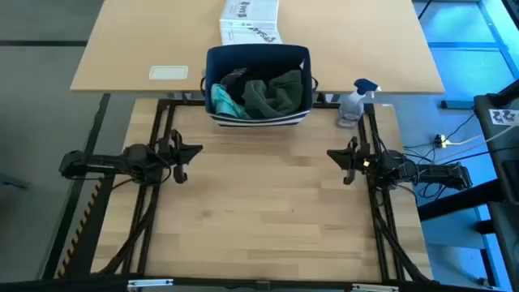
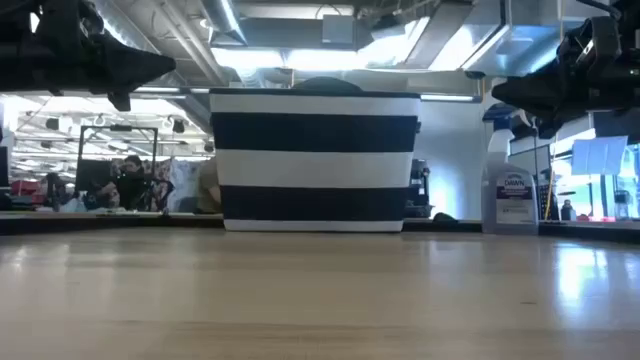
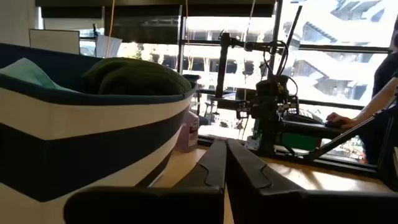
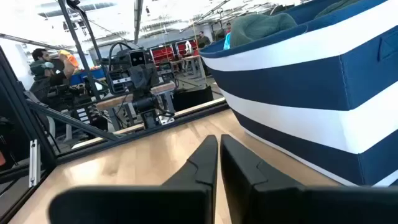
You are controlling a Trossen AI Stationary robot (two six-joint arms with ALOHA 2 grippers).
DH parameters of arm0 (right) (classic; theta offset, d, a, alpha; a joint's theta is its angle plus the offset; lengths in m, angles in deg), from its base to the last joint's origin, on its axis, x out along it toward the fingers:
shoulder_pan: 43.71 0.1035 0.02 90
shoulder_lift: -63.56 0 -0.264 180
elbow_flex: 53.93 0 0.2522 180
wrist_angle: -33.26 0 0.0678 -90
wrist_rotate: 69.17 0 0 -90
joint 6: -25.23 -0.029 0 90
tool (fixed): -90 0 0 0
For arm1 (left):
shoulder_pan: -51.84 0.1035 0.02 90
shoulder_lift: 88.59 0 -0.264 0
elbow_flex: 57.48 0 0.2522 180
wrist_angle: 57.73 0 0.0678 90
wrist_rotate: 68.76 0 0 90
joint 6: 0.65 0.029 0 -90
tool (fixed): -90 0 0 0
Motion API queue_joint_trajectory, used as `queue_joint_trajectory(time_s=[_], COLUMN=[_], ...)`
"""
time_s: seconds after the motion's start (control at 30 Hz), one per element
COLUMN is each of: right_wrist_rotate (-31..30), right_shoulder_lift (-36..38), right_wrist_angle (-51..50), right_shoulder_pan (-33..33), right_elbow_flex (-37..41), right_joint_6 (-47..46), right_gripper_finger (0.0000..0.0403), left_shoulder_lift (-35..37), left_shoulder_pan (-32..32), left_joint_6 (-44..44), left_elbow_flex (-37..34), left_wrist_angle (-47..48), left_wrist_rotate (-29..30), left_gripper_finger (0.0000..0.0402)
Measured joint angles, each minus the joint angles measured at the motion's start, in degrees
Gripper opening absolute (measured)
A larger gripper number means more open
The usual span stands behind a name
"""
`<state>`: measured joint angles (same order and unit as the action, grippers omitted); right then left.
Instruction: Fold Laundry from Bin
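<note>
On wooden table (image 1: 268, 211): bin (image 1: 258, 61), spray bottle (image 1: 351, 104); bright workshop behind.

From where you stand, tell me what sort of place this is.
Probably a robotics lab or workshop: two arms mounted at a wooden table, bare ceiling pipes overhead, people at equipment benches behind.

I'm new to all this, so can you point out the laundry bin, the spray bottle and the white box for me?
Bin (image 1: 258, 119): high view, on its striped front wall.
Spray bottle (image 1: 352, 108): high view, on its clear body.
White box (image 1: 250, 23): high view, on its printed top.
</note>
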<state>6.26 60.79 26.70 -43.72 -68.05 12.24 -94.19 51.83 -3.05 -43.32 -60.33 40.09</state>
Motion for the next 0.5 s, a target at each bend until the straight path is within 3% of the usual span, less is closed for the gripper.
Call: queue_joint_trajectory(time_s=[0.33, 0.5], right_wrist_rotate=[-0.02, -0.04], right_shoulder_lift=[0.0, 0.01], right_wrist_angle=[0.02, 0.31], right_shoulder_pan=[0.0, 0.0], right_elbow_flex=[0.0, 0.0], right_joint_6=[-0.13, -0.22], right_gripper_finger=[0.0021, 0.0021], left_shoulder_lift=[0.0, 0.0], left_shoulder_pan=[0.0, -0.01], left_joint_6=[0.0, 0.04], left_elbow_flex=[0.0, 0.28], left_wrist_angle=[0.0, 0.13], left_wrist_rotate=[0.06, 0.13], left_gripper_finger=[0.0001, 0.0041])
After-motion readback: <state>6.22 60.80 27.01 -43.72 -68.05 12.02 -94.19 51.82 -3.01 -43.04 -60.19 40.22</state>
